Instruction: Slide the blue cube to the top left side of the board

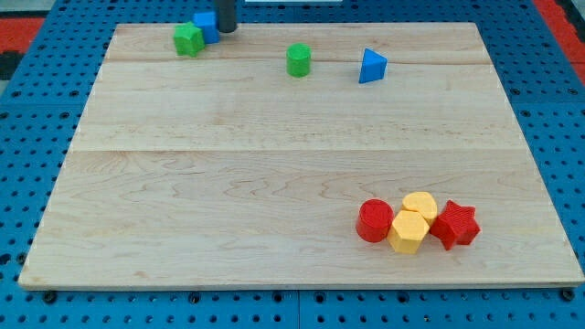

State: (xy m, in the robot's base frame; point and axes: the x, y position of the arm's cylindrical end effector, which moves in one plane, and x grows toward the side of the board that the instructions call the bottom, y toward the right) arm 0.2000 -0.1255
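One blue cube (207,25) top left, touching green block (188,38), my tip (226,28) beside it

Bench (274,155): wooden board on blue perforated base (27,137).

My tip (226,29) at far edge near far-left corner, touching right side of blue cube (207,25).

Blue cube touching green block (188,39), which sits to its left and slightly nearer.

Green cylinder (299,59) near middle of far edge, apart from others.

Blue triangular block (371,67) to its right.

Near right corner, tight cluster: red cylinder (374,220), yellow hexagonal block (408,231), second yellow block (420,205), red star-shaped block (456,224).
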